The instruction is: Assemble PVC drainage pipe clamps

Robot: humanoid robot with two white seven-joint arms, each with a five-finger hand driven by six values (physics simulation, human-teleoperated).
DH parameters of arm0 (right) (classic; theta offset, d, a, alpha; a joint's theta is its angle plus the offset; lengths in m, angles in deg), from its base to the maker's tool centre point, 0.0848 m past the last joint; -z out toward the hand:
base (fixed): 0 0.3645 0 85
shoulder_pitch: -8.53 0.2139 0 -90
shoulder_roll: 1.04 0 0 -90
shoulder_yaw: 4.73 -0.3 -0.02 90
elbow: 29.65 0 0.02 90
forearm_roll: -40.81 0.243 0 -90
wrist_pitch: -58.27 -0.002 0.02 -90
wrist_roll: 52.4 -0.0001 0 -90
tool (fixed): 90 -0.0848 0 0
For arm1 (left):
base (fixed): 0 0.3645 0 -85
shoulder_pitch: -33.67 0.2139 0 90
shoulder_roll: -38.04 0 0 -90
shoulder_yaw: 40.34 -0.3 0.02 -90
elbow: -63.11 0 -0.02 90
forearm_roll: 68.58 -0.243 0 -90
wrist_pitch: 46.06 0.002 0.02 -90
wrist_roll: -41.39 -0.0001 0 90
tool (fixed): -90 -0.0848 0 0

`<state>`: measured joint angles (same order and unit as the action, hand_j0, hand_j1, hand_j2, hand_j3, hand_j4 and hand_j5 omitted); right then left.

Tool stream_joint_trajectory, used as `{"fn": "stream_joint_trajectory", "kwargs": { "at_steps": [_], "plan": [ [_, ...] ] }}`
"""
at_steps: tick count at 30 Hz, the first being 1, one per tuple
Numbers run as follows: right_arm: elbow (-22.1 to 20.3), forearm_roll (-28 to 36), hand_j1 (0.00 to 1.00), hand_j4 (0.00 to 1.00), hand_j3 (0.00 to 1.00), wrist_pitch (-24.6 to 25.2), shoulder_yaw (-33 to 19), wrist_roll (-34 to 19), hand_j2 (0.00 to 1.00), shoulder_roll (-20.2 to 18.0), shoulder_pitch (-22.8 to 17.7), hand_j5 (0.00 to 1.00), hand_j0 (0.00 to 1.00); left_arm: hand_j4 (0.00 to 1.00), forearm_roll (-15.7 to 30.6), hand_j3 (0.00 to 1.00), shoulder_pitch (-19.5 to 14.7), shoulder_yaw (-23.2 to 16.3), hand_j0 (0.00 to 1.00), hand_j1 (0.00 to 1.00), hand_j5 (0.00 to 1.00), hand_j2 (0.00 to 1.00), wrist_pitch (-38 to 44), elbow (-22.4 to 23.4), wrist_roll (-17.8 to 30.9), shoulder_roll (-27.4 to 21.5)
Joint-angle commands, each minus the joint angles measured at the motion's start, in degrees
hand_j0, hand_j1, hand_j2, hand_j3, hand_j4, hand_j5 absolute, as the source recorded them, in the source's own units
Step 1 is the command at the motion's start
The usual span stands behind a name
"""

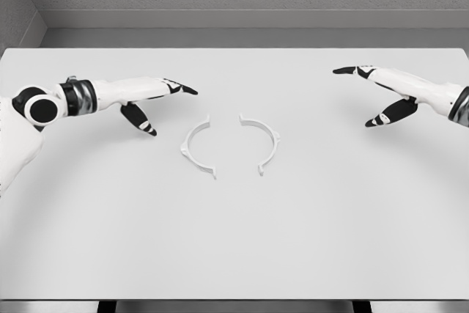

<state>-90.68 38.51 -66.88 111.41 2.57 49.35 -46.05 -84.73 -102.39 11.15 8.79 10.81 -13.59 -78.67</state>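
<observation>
Near the middle of the white tabletop lie two clamp halves, the left half and right half, hollows facing, close but not touching. Beyond them the left robot hand and right robot hand hover with fingers spread, holding nothing. These thin, light arcs could skid or spin under a pressing fingertip, leaving the ends misaligned.
</observation>
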Motion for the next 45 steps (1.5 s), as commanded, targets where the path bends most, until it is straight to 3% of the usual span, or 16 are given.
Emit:
{"fn": "stream_joint_trajectory", "kwargs": {
  "at_steps": [1, 5, 7, 13, 18, 25, 32, 34, 45],
  "plan": [
    [-0.14, 0.72, 1.0, 1.0, 1.0, 0.15, -0.04, 0.02, 1.0, -0.12, 0.0, 1.0, 1.0, 1.0, 0.42, 1.0, 0.0, 0.02, 1.0, 1.0, 1.0, 1.0, 0.16, 0.18, -0.03, 0.87],
    [-0.14, 0.63, 1.0, 1.0, 1.0, 0.15, -0.21, 0.02, 1.0, -0.12, 0.35, 1.0, 1.0, 1.0, 0.33, 1.0, 0.79, -0.07, 1.0, 1.0, 1.0, 1.0, 0.16, 0.0, -0.03, 1.75],
    [-0.05, 0.46, 1.0, 1.0, 1.0, 0.15, -2.67, 0.02, 1.0, -0.21, 0.53, 1.0, 1.0, 1.0, 0.33, 1.0, 0.88, -0.77, 1.0, 1.0, 1.0, 1.0, 0.16, -0.08, -0.03, 2.01],
    [-0.49, 0.46, 1.0, 1.0, 1.0, 0.15, -3.46, 0.02, 1.0, -4.43, 0.7, 1.0, 1.0, 1.0, 0.33, 1.0, 1.05, -1.74, 1.0, 1.0, 1.0, 1.0, 0.16, -0.17, -0.03, 2.63],
    [-0.58, 0.46, 1.0, 1.0, 1.0, 0.15, -3.46, 0.02, 1.0, -4.6, 0.79, 1.0, 1.0, 1.0, 0.24, 1.0, 1.05, -2.62, 1.0, 1.0, 1.0, 1.0, 0.16, -0.44, -0.03, 3.33],
    [-0.67, 0.37, 1.0, 1.0, 1.0, 0.15, -3.38, 0.02, 1.0, -4.95, 0.44, 1.0, 1.0, 1.0, 0.77, 1.0, 1.14, -2.53, 1.0, 1.0, 1.0, 1.0, 0.16, -6.5, -0.03, 2.1],
    [-0.67, 0.28, 1.0, 1.0, 1.0, 0.15, -3.38, 0.02, 1.0, -5.74, 0.26, 1.0, 1.0, 1.0, 0.59, 1.0, 1.14, -2.62, 1.0, 1.0, 1.0, 1.0, 0.16, -5.8, -0.03, 2.63],
    [-0.67, 0.46, 1.0, 1.0, 1.0, 0.15, -3.46, 0.02, 1.0, -7.5, 0.62, 1.0, 1.0, 1.0, 0.59, 1.0, 1.14, -2.62, 1.0, 1.0, 1.0, 1.0, 0.16, -5.88, -0.03, 2.72],
    [-0.67, 0.37, 1.0, 1.0, 1.0, 0.15, -3.38, 0.02, 1.0, -7.33, 1.23, 1.0, 1.0, 1.0, 0.68, 1.0, 0.97, -2.62, 1.0, 1.0, 1.0, 1.0, 0.16, -5.88, -0.03, 4.12]
  ]
}}
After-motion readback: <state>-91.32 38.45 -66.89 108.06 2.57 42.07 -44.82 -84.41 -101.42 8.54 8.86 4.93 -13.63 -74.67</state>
